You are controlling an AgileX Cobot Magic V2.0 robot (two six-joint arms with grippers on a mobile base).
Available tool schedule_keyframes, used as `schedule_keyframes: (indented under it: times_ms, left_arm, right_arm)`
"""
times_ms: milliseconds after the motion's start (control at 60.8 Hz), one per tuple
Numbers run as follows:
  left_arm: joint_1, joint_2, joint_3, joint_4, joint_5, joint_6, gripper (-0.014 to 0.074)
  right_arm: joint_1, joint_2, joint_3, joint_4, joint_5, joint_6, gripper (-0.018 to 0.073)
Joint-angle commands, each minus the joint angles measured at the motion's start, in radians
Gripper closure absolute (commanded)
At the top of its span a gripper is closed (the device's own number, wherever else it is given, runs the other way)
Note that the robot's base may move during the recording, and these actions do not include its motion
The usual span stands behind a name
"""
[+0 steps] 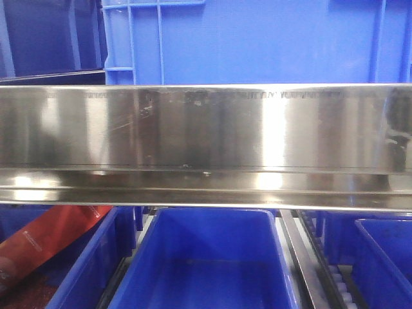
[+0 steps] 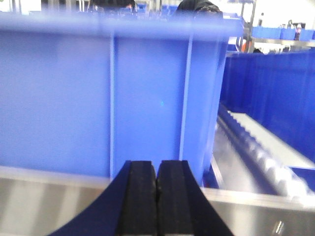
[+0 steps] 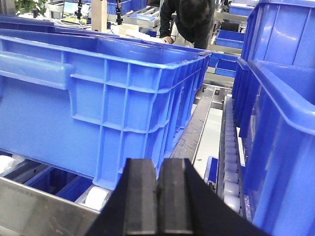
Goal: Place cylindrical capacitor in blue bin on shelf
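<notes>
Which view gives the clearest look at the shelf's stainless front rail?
The exterior front-facing view: the shelf rail spans the whole frame, sharp and reflective. The left wrist view shows only a blurred strip behind the shut left gripper. The right wrist view catches just a corner beside the shut right gripper.

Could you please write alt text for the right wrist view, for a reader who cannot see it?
The right gripper, black pads pressed together with nothing visible between them, faces a large ribbed blue bin on a roller track behind the shelf's steel rail. More blue bins stand at right; a dark-clothed person bends over behind.
</notes>
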Motion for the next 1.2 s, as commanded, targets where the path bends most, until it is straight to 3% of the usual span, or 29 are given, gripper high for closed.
schedule_keyframes:
  times_ms: [0, 82, 148, 411, 1183]
  left_arm:
    - [0.003, -0.026, 0.083, -0.010, -0.072, 0.005, 0.0689]
    - [0.000, -0.026, 0.124, -0.013, -0.155, 0.005, 0.0689]
    - [-0.007, -0.026, 0.124, -0.013, -0.097, 0.005, 0.0689]
    - [-0.075, -0.026, 0.124, -0.013, -0.090, 0.005, 0.0689]
    - [-0.075, -0.026, 0.124, -0.013, -0.095, 0.005, 0.0689]
  right_arm:
    - [-0.004, -0.002, 0.004, -0.008, -0.028, 0.003, 0.0721]
    - [-0.004, -0.002, 0.004, -0.008, -0.028, 0.003, 0.0721]
    - [-0.004, -0.002, 0.004, -0.008, -0.030, 0.003, 0.0721]
    - [-0.004, -0.002, 0.004, -0.008, -0.030, 0.003, 0.0721]
    - [-0.004, -0.002, 0.004, -0.008, -0.032, 0.003, 0.0721]
